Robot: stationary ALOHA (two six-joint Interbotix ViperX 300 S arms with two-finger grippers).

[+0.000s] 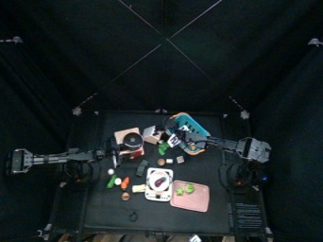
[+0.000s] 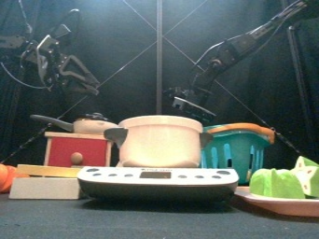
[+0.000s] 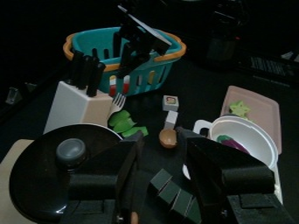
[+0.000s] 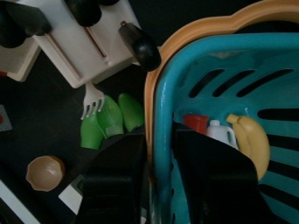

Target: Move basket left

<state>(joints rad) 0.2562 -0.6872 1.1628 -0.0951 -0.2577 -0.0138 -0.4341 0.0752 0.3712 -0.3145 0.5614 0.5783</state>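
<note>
The basket (image 1: pixel 190 122), teal with an orange rim, stands right of the table's middle. It also shows behind the white pot in the front view as the basket (image 2: pixel 238 146). Small colourful pieces lie inside the basket (image 4: pixel 228 105). My right gripper (image 4: pixel 162 179) has one jaw on each side of the basket's rim, tight against the wall. From the left wrist view I see the same basket (image 3: pixel 122 54) with the right arm over its rim. My left gripper (image 3: pixel 170 171) hangs open above the table's left side, holding nothing.
A white knife block (image 3: pixel 79 98) stands beside the basket, with a white fork (image 4: pixel 93 118) at its foot. A white pot (image 2: pixel 159 140), a scale (image 2: pixel 156 182), a red box (image 2: pixel 77 147) and a pink tray (image 2: pixel 281 194) crowd the front.
</note>
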